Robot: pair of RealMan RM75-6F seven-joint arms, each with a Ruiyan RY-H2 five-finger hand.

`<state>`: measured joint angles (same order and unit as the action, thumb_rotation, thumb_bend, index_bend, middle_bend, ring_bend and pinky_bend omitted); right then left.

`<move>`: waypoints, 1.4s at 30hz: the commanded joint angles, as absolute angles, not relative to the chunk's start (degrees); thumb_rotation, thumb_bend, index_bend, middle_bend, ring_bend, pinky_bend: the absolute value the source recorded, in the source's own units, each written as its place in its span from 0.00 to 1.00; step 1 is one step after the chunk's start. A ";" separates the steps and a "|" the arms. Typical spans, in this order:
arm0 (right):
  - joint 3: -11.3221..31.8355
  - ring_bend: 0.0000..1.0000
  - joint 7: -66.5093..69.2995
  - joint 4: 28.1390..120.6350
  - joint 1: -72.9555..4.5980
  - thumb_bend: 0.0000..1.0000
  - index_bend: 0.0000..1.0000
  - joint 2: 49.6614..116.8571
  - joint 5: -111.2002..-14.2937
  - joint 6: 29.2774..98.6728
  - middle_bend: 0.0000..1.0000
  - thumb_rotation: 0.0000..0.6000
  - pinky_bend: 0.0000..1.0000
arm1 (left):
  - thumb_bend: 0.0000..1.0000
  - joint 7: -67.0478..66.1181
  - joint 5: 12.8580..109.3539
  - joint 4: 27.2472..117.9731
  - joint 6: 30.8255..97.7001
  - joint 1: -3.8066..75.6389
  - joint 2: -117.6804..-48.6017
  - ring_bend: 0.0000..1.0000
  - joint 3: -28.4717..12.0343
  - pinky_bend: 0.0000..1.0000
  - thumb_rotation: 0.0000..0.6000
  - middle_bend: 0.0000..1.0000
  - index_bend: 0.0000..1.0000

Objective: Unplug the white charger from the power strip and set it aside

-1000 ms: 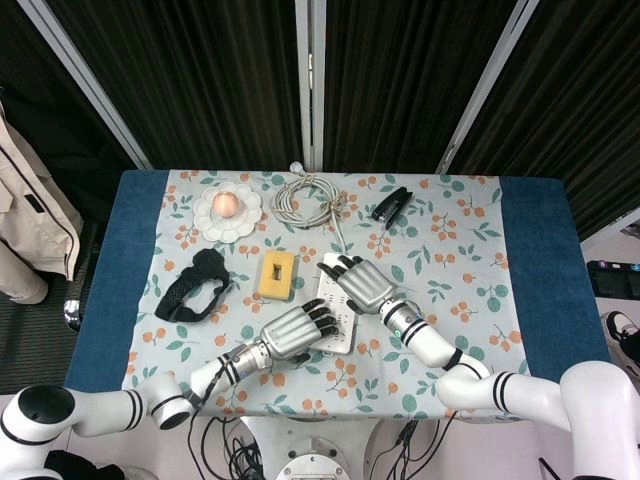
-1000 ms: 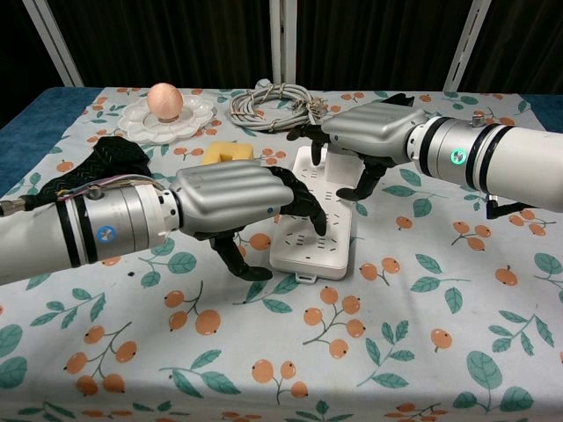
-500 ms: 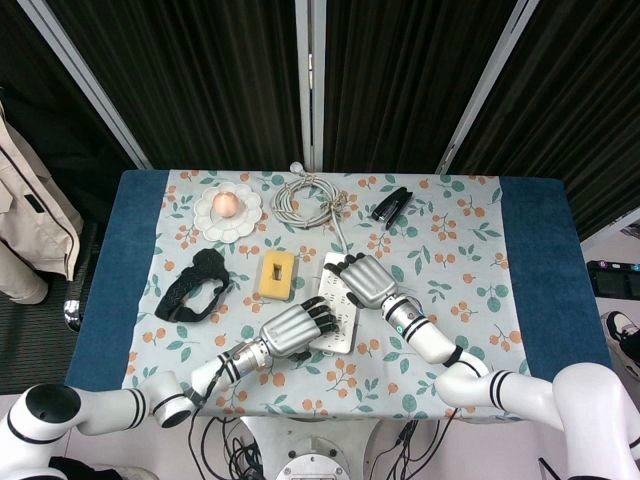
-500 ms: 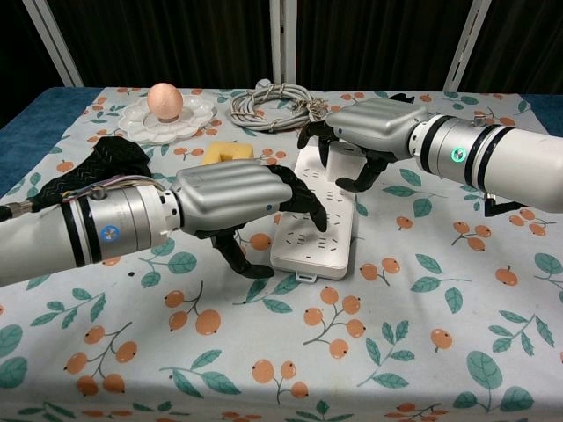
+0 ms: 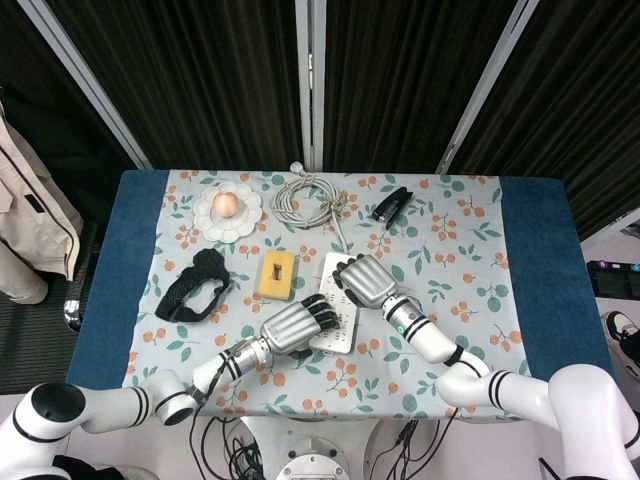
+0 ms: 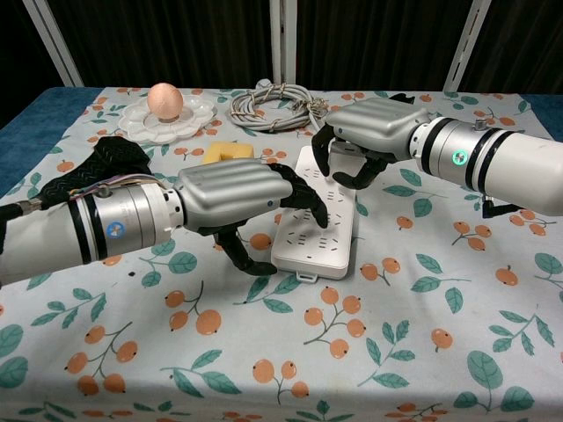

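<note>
From the head view, the power strip (image 5: 335, 303) lay in the middle of the floral tablecloth (image 5: 460, 240), with both hands over it. The left hand (image 5: 295, 327) pressed its fingertips on the strip's near end, holding it down and gripping nothing. The right hand (image 5: 365, 280) curled over the far end, where the white charger (image 5: 348, 268) sat, almost wholly hidden.

From the chest view, the right hand (image 6: 374, 132) had its fingers hooked around the charger (image 6: 345, 161), seemingly grasping it, while the left hand (image 6: 233, 195) braced the strip (image 6: 314, 227). The charger appeared seated in its socket, so the gripping step looked in hand. Next would come a straight upward pull, the left keeping the strip flat
</note>
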<state>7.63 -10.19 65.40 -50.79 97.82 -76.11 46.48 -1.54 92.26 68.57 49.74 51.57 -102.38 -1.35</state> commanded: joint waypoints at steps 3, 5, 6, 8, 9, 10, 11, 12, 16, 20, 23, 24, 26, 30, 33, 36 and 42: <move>7.52 0.41 -9.99 64.82 -50.67 0.41 0.51 98.00 -76.28 46.53 0.56 1.00 0.43 | 0.22 -1.30 92.04 68.29 49.70 51.75 -102.57 0.14 -1.24 0.13 1.00 0.23 0.25; 7.53 0.41 -10.23 64.38 -50.64 0.41 0.51 98.03 -76.29 46.61 0.56 1.00 0.43 | 0.22 -1.22 92.01 68.22 49.76 51.81 -102.60 0.14 -1.14 0.13 1.00 0.23 0.25; 7.52 0.42 -10.27 64.21 -50.65 0.40 0.50 98.03 -76.32 46.59 0.56 1.00 0.43 | 0.22 -1.19 91.99 68.21 49.79 51.83 -102.60 0.14 -1.10 0.13 1.00 0.23 0.25; 7.64 0.41 -10.31 63.78 -50.68 0.35 0.47 98.17 -76.27 46.60 0.55 1.00 0.43 | 0.22 -1.14 91.90 68.15 49.81 51.86 -102.64 0.14 -1.04 0.13 1.00 0.23 0.25; 7.72 0.41 -10.32 63.58 -50.71 0.32 0.46 98.29 -76.22 46.61 0.55 1.00 0.43 | 0.22 -1.14 91.83 68.12 49.78 51.88 -102.65 0.14 -1.01 0.13 1.00 0.23 0.25; 7.80 0.41 -10.34 63.37 -50.75 0.30 0.45 98.42 -76.15 46.57 0.54 1.00 0.43 | 0.22 -1.14 91.77 68.10 49.75 51.90 -102.68 0.14 -1.00 0.13 1.00 0.23 0.25; 7.91 0.41 -10.44 63.10 -50.81 0.29 0.45 98.60 -76.02 46.49 0.54 1.00 0.43 | 0.22 -1.14 91.70 68.05 49.75 51.93 -102.72 0.14 -0.99 0.13 1.00 0.23 0.25; 7.97 0.41 -10.60 62.86 -50.86 0.29 0.45 98.75 -75.91 46.42 0.54 1.00 0.44 | 0.22 -1.15 91.64 68.03 49.72 51.94 -102.75 0.14 -0.96 0.13 1.00 0.23 0.25; 8.08 0.43 -11.28 61.76 -50.91 0.30 0.46 99.61 -75.50 46.32 0.55 1.00 0.46 | 0.22 -1.17 91.42 67.95 49.71 51.99 -102.82 0.14 -0.92 0.13 1.00 0.23 0.25; 8.07 0.49 -10.31 61.07 -50.57 0.36 0.56 100.17 -75.94 47.10 0.61 1.00 0.50 | 0.22 -1.00 90.96 67.79 49.72 51.96 -102.83 0.14 -1.04 0.13 1.00 0.23 0.25; 7.86 0.55 -9.70 60.57 -50.29 0.42 0.64 100.16 -76.36 47.45 0.67 1.00 0.53 | 0.22 -0.75 90.60 67.79 49.59 51.94 -102.78 0.14 -1.10 0.13 1.00 0.23 0.25; 7.77 0.57 -9.46 60.49 -50.17 0.44 0.66 100.09 -76.48 47.52 0.68 1.00 0.53 | 0.22 -0.59 90.44 67.82 49.52 51.96 -102.77 0.14 -1.15 0.13 1.00 0.23 0.25; 7.61 0.59 -9.09 60.56 -49.90 0.45 0.68 99.89 -76.75 47.81 0.70 1.00 0.54 | 0.22 -0.32 90.19 67.83 49.39 51.99 -102.79 0.14 -1.23 0.13 1.00 0.23 0.25; 7.30 0.63 -8.19 61.33 -49.27 0.50 0.71 99.35 -77.57 48.85 0.74 1.00 0.56 | 0.22 -0.11 89.95 67.72 49.16 52.15 -102.87 0.14 -1.29 0.13 1.00 0.23 0.24; 7.00 0.63 -7.67 61.96 -48.85 0.52 0.72 98.77 -78.39 49.72 0.75 1.00 0.56 | 0.22 0.16 89.73 67.84 48.94 52.25 -102.80 0.14 -1.33 0.13 1.00 0.23 0.24; 6.78 0.64 -7.08 62.56 -48.45 0.53 0.73 98.17 -79.17 50.59 0.75 1.00 0.57 | 0.21 0.26 89.66 67.87 49.64 51.11 -102.78 0.14 -0.25 0.13 1.00 0.23 0.24; 6.24 0.64 -6.25 62.86 -47.66 0.53 0.73 97.28 -80.13 51.51 0.76 1.00 0.57 | 0.21 0.47 88.87 68.28 48.38 52.32 -102.55 0.14 -1.53 0.13 1.00 0.23 0.24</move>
<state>6.27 -6.28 62.84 -47.70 97.32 -80.09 51.48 0.47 88.99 68.19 48.49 52.22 -102.61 -1.50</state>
